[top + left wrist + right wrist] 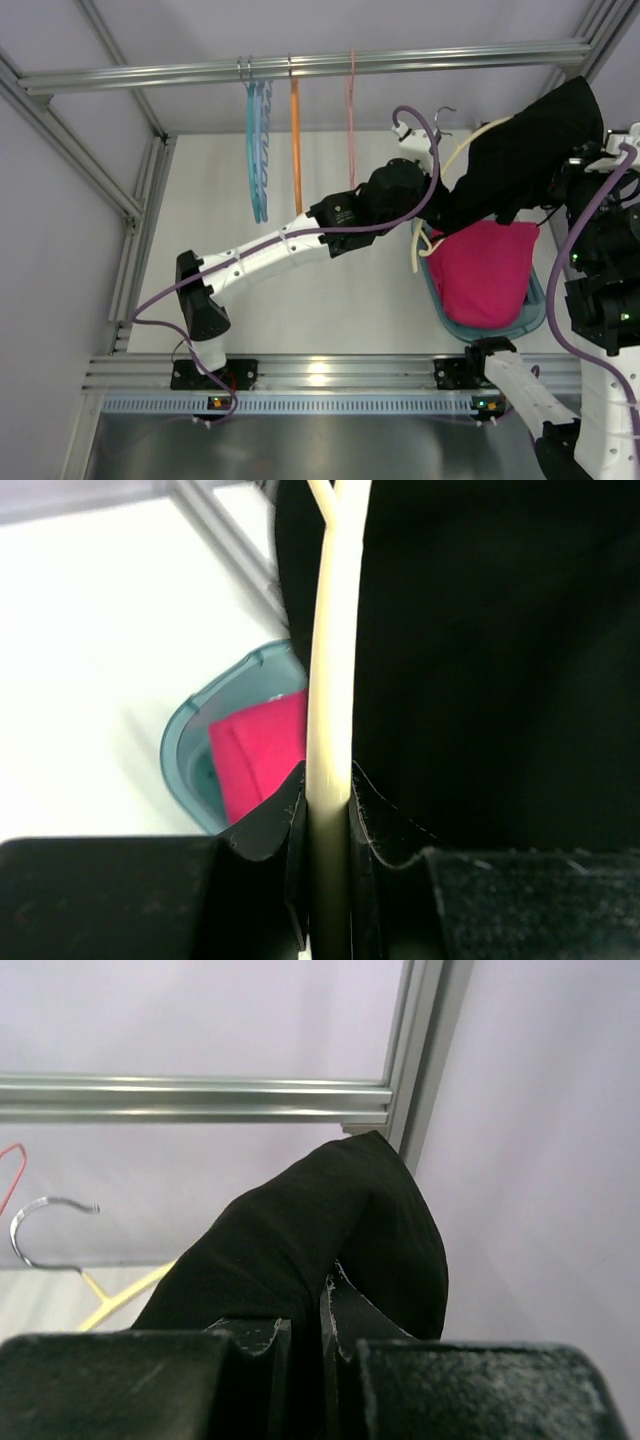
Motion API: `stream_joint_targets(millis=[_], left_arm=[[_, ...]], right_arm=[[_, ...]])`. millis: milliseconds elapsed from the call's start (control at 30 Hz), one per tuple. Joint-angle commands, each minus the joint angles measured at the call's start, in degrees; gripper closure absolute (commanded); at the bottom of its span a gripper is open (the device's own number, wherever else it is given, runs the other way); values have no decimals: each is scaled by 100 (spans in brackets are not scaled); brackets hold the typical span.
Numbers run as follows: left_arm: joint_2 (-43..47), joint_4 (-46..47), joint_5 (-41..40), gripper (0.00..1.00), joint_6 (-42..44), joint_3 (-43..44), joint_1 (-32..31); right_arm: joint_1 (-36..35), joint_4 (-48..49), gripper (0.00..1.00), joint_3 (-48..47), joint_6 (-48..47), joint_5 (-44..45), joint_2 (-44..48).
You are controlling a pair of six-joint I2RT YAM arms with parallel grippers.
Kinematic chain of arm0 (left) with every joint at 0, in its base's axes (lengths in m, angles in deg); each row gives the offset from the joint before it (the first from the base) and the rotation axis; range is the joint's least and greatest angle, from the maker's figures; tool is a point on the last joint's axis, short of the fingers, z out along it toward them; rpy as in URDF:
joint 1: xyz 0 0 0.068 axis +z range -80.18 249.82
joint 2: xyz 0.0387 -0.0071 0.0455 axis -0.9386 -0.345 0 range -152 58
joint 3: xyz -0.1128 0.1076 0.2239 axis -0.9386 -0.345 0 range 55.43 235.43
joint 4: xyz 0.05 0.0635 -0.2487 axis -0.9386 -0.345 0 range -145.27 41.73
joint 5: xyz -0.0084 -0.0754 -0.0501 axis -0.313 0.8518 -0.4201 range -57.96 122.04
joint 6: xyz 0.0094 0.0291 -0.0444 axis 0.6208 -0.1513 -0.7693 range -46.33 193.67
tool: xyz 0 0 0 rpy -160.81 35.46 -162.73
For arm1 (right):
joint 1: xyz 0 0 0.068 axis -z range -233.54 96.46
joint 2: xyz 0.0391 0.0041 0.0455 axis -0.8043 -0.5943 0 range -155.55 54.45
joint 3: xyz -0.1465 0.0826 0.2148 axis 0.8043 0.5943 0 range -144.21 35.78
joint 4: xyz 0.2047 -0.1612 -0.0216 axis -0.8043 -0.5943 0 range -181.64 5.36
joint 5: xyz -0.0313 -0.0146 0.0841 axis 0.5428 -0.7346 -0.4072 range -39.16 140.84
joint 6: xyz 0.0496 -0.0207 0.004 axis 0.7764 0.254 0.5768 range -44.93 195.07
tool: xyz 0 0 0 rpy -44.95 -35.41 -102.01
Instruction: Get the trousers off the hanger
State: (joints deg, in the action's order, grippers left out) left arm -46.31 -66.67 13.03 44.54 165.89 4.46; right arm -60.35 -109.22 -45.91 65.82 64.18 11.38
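The black trousers (525,150) hang in the air at the right, draped over the cream hanger (472,138), whose metal hook (443,115) points to the rear. My left gripper (432,205) is shut on the hanger's cream bar (330,720), with the trousers (500,660) just beside it. My right gripper (583,160) is shut on a fold of the trousers (300,1250) and holds it high. The hook (45,1225) and a cream arm (125,1295) show at the left in the right wrist view.
A teal basket (531,310) holding a magenta-pink cloth (485,270) sits on the white table under the trousers. Light-blue hangers (258,150), an orange hanger (296,140) and a pink one (351,110) hang from the rear rail (300,66).
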Motion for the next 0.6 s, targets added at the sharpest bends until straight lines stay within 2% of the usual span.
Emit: stream_joint_targets(millis=[0, 300, 433, 567], left_arm=[[376, 310, -156, 100, 117, -226, -12], [403, 310, -569, 100, 293, -463, -12], [526, 310, -481, 100, 390, -437, -12], [579, 292, -1017, 100, 882, -393, -90]], right_arm=[[83, 919, 100, -426, 3, 300, 9], [83, 1060, 100, -427, -401, 792, 228], [83, 1016, 100, 46, -700, 1134, 571], [83, 1148, 100, 504, -832, 1592, 1097]])
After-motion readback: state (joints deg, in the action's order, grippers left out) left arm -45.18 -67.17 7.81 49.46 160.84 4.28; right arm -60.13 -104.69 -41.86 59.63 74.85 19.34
